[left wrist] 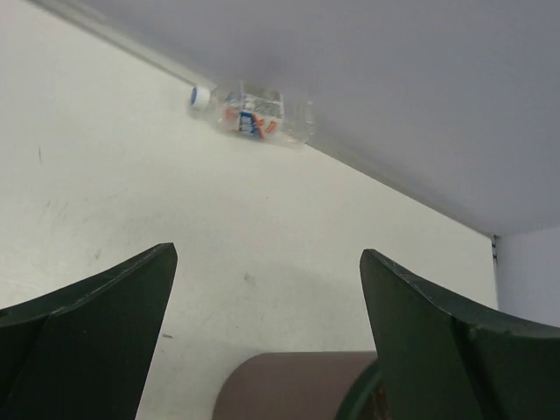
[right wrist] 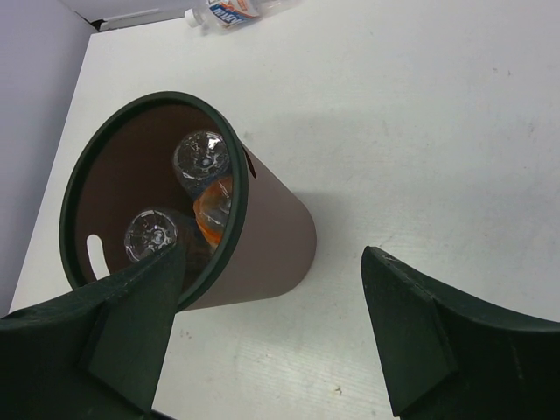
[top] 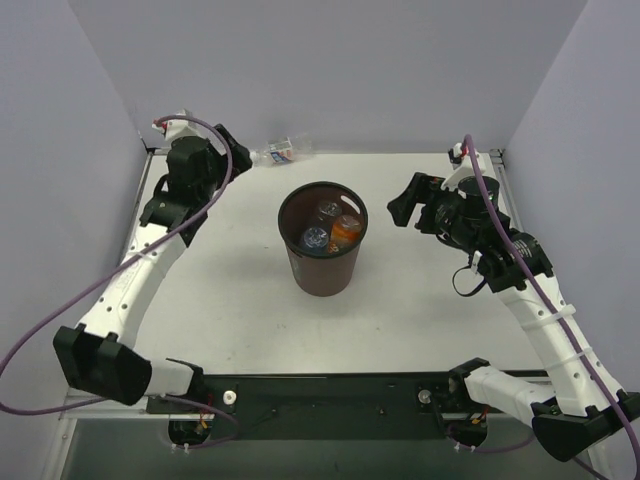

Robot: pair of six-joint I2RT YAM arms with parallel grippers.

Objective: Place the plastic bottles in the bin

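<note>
The brown bin (top: pixel 322 276) stands upright mid-table. Inside it I see an orange bottle (top: pixel 346 230), a clear one (top: pixel 328 210) and a third with a bluish look (top: pixel 315 238). Another clear bottle with a blue-and-orange label (top: pixel 280 153) lies on its side against the back wall. My left gripper (top: pixel 240 156) hovers open and empty left of that bottle; its wrist view shows the bottle (left wrist: pixel 254 118) ahead and the bin's wall (left wrist: pixel 289 385) below. My right gripper (top: pixel 404 206) stands open and empty right of the bin (right wrist: pixel 280 236), whose bottles (right wrist: pixel 201 157) show in its view.
Grey walls close the table at the back and both sides. The lying bottle (right wrist: pixel 232 13) rests right at the back wall's foot left of the middle. White tabletop (top: pixel 430 300) surrounds the bin.
</note>
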